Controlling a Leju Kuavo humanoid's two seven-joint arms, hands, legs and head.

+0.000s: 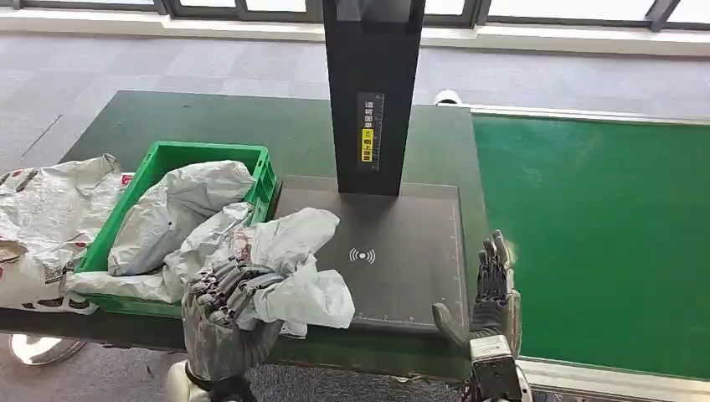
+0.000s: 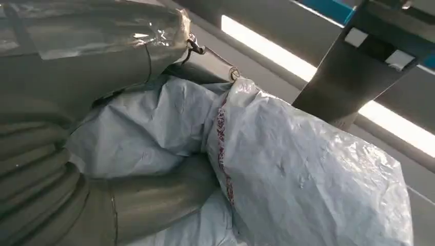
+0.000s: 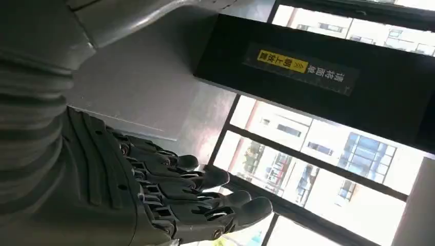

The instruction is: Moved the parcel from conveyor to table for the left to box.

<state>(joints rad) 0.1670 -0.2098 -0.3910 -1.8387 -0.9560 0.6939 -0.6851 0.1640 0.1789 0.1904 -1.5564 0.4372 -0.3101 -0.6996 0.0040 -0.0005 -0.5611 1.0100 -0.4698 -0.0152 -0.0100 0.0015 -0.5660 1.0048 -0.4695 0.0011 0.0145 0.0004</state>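
Left hand [image 1: 224,295]: nearest to us at the table's front edge, we see its fingers curled over a crumpled grey parcel [image 1: 289,268], gripping it; the left wrist view shows the thumb [image 2: 154,197] pressed against the plastic
Parcel: we find it held in the air above the dark scanner pad's left part and the green crate's near right corner
Crate: holds more grey bags [image 1: 172,213]; we see another heap of bags [image 1: 46,218] on the table to its left
Right hand [image 1: 494,297]: we see it empty, fingers straight and apart, thumb out, at the pad's right edge beside the green conveyor [image 1: 594,243]
Black post [image 1: 373,92]: stands upright at the pad's far side with a yellow label
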